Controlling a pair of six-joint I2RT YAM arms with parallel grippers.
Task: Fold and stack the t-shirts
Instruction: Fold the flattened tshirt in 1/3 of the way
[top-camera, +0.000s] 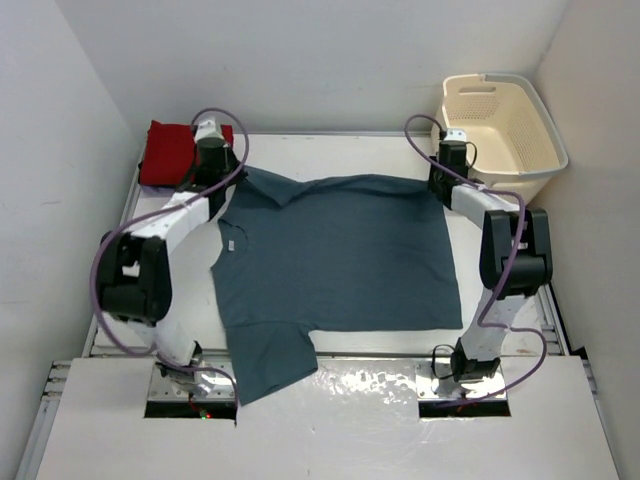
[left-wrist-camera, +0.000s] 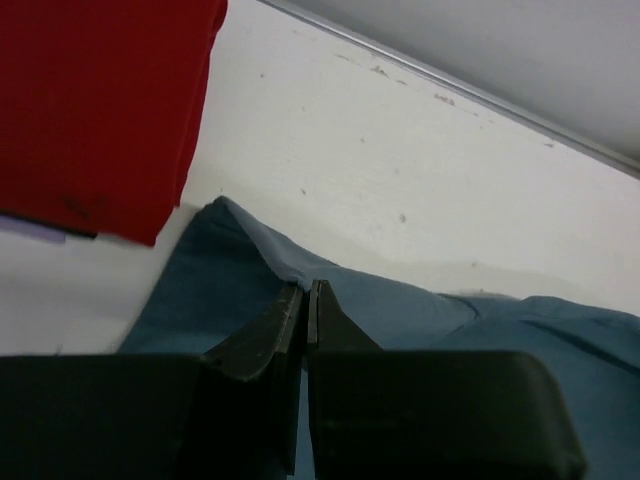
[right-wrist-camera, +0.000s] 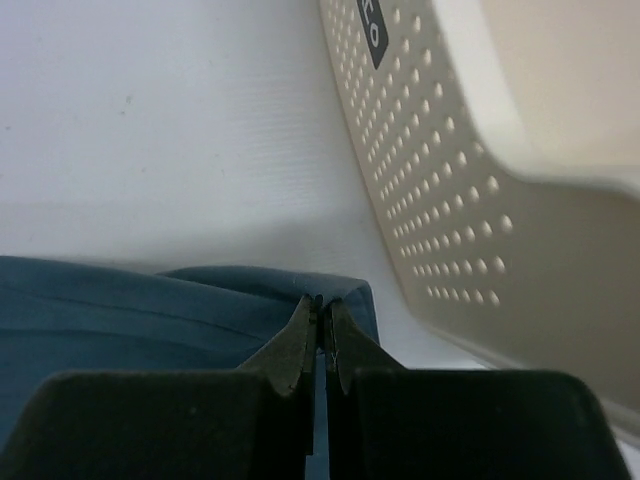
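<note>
From above, the teal t-shirt (top-camera: 335, 255) lies spread flat on the table (top-camera: 330, 152), one sleeve hanging over the near edge. The left gripper (top-camera: 225, 180) sits at its far left corner and the right gripper (top-camera: 440, 185) at its far right corner. A folded red t-shirt (top-camera: 170, 150) lies far left, and the laundry basket (top-camera: 510, 130) stands far right. In the left wrist view, the left gripper (left-wrist-camera: 308, 295) is clamped on a raised ridge of teal t-shirt (left-wrist-camera: 210, 290), just beside the red t-shirt (left-wrist-camera: 100, 110). In the right wrist view, the right gripper (right-wrist-camera: 320, 305) pinches the teal t-shirt (right-wrist-camera: 150, 320) by its folded edge, near the laundry basket (right-wrist-camera: 480, 200).
</note>
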